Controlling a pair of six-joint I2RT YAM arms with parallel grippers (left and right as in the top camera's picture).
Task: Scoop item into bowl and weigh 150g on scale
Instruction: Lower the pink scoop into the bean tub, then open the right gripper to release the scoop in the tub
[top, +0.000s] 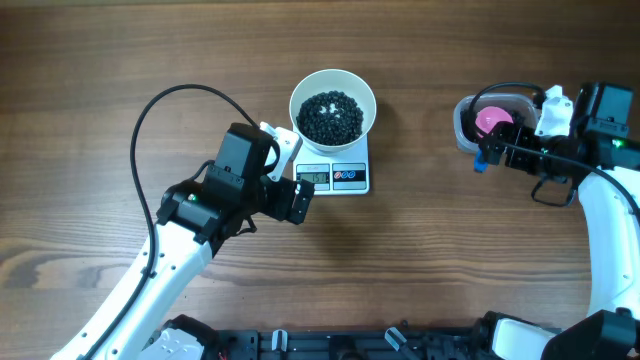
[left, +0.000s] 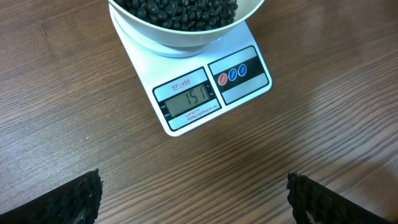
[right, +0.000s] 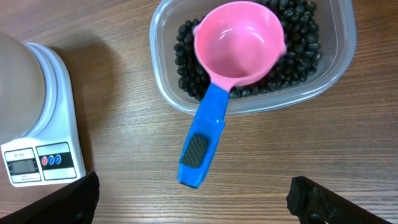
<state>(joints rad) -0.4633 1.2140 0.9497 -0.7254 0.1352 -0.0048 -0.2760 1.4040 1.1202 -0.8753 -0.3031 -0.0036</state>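
- The right gripper stands wide open with nothing between its fingers. It hangs just short of the blue handle of the pink scoop, whose empty cup lies in the clear tub on the spare beans
- The left gripper is also fully spread and empty, hovering near the scale
- The bowl sits on the scale and holds the heap of beans; the display looks like 151
- Risk: the handle overhangs the tub's rim, so a finger catching it could lever the scoop over and scatter beans across the table
- Risk: the left arm is close, and a nudge to scale or bowl would upset a reading I judge to be at target
- Risk: the bowl overhangs the scale's sides, so a knock could tip it
- Hard to tell: the last digit and the unit are small, and the overhead view shows only roughly legible figures
- Cut off or blurred: the bowl is cropped in the left wrist view and blurred in the right, and both grippers' fingers run off the bottom edge
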